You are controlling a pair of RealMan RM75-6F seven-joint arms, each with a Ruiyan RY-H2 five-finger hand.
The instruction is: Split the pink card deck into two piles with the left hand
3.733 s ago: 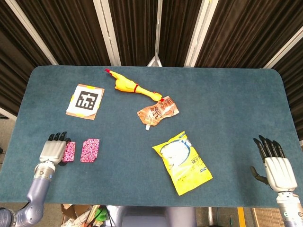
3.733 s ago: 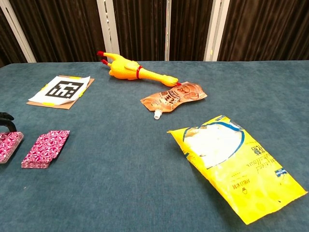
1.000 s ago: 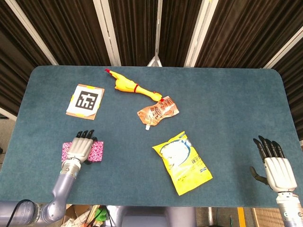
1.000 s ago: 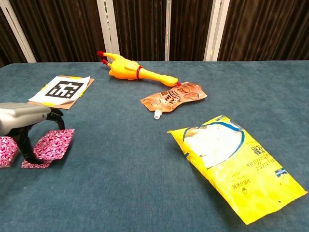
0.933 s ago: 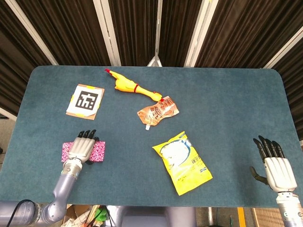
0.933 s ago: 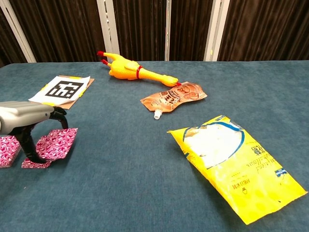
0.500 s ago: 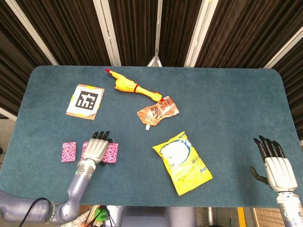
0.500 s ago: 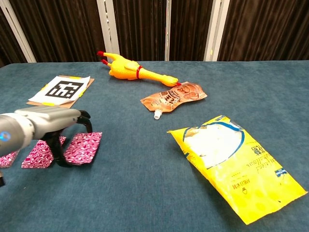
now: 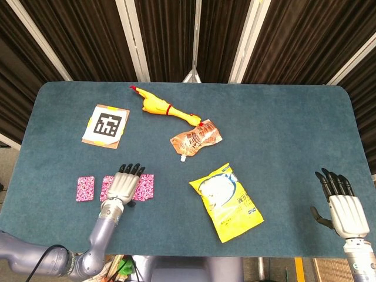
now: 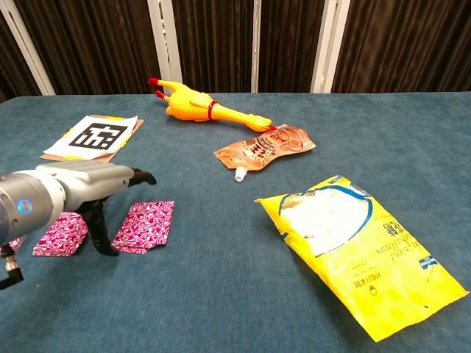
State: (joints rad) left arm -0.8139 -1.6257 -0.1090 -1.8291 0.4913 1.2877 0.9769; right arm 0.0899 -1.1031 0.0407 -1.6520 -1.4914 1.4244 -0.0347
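Pink cards lie in three lots along the near left part of the blue table (image 9: 282,123): a small pile (image 9: 86,188) furthest left, a second pile (image 9: 107,188) just beside it, and a third pile (image 10: 146,226) to the right, partly under the left hand (image 9: 124,184). In the chest view the left hand (image 10: 103,193) stands arched over the gap between the second pile (image 10: 61,233) and the third, its dark thumb tip down at the near edge of the third pile; whether the hand presses or pinches the cards cannot be told. The right hand (image 9: 342,207) is held above the near right edge of the table, fingers straight and apart, holding nothing. Further back lie a rubber chicken (image 9: 164,108), an orange pouch (image 9: 196,139) touching the chicken's head end, a yellow snack bag (image 9: 228,202) and a marker card (image 9: 106,126).
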